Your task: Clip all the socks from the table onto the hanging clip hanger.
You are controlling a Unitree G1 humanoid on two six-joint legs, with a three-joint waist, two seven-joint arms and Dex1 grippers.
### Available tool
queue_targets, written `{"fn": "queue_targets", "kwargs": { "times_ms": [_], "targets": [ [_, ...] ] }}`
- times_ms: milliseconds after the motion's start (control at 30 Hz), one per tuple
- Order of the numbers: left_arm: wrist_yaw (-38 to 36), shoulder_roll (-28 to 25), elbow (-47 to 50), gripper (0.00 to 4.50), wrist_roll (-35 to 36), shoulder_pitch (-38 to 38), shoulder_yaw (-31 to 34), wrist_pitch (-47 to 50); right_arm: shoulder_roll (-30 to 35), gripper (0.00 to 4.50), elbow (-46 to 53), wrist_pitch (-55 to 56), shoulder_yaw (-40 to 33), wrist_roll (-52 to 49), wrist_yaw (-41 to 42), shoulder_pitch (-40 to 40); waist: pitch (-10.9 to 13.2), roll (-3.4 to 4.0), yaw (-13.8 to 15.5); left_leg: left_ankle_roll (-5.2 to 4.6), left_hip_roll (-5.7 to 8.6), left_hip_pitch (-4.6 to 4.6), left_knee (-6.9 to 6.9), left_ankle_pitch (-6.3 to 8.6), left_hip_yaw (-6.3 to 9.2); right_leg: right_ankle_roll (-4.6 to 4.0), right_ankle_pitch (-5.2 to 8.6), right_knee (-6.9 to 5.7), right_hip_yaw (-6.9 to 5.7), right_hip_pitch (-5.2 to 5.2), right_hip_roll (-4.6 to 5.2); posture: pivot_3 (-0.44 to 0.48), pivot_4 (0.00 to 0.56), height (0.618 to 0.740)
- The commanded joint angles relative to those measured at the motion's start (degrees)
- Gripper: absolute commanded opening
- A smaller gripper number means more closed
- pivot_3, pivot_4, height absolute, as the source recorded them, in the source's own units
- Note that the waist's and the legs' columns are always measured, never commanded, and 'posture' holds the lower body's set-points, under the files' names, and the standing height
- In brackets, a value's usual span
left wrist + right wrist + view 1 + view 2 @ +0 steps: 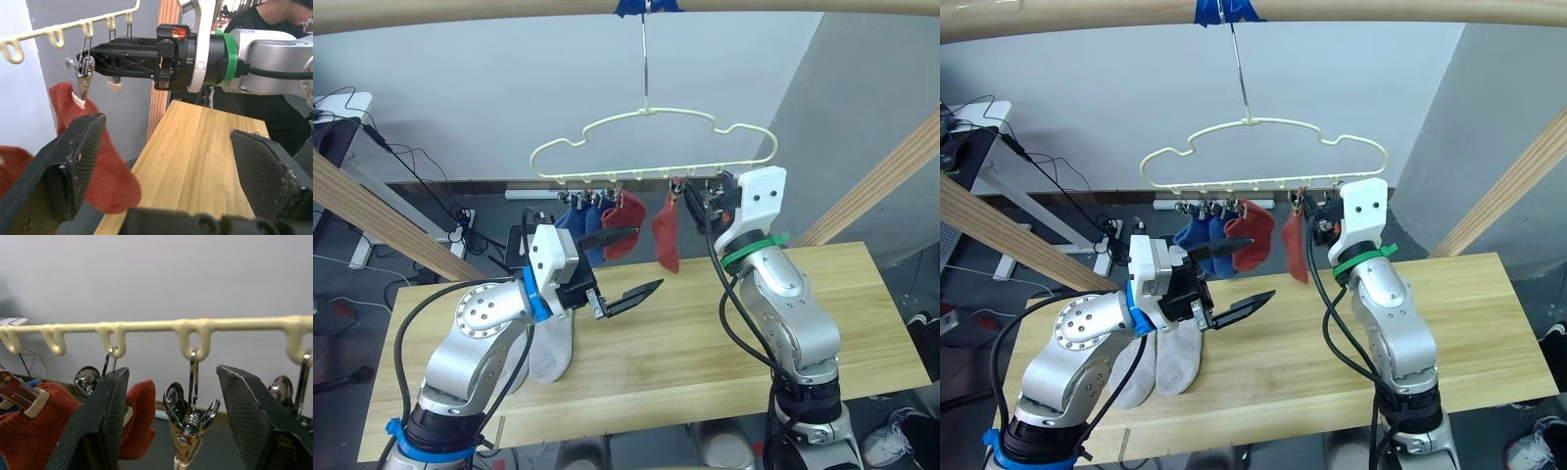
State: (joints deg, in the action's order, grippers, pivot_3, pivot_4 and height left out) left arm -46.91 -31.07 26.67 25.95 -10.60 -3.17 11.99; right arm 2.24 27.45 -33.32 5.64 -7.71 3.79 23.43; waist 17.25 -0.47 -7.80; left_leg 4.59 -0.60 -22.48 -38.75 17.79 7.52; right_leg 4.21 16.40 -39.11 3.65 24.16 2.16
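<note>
Right gripper (168,431) spread around a free metal clip (188,428) of the clip hanger (651,147), nothing pinched | left gripper (622,269) spread, empty, held above the table (705,333) | two blue socks (1203,235), two red socks (646,230) seen clipped on | two grey socks (1163,367) lying near the table's left edge

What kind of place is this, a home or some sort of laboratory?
Most likely a robot test lab, not a home. The clip hanger hangs from a bare wooden beam held by taped tape, loose cables run along the floor by the wall, and the table stands inside a rough timber frame.
</note>
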Motion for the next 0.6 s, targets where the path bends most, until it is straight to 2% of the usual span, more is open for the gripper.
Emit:
{"fn": "queue_targets", "kwargs": {
  "times_ms": [33,233,600],
  "targets": [
    [0.11,0.39,2.7,4.5,0.14,0.3,-0.31,-0.58,-1.42,2.99,1.37,-0.18,-0.35,-2.06,0.74,0.44,0.0,0.0,0.0,0.0,0.0,0.0,0.0,0.0,0.0,0.0,0.0,0.0,0.0,0.0,0.0,-0.125,0.3,0.74],
    [0.22,0.29,2.65,4.5,-0.01,0.24,-0.46,-0.56,-5.41,2.99,1.18,-2.5,-2.22,-6.78,0.42,0.05,0.0,0.0,-0.01,0.0,-0.01,0.0,0.0,0.0,0.01,0.0,0.0,-0.01,0.0,0.0,0.0,-0.12,0.303,0.74],
    [0.23,0.2,3.04,4.5,0.06,0.73,-0.72,-0.33,-3.04,2.99,1.13,-3.37,-1.73,-4.22,-0.82,-0.62,0.01,0.01,0.01,0.0,0.0,0.0,0.0,0.0,0.0,0.0,0.0,-0.01,0.0,0.0,0.0,-0.122,0.311,0.74]
  ]
}}
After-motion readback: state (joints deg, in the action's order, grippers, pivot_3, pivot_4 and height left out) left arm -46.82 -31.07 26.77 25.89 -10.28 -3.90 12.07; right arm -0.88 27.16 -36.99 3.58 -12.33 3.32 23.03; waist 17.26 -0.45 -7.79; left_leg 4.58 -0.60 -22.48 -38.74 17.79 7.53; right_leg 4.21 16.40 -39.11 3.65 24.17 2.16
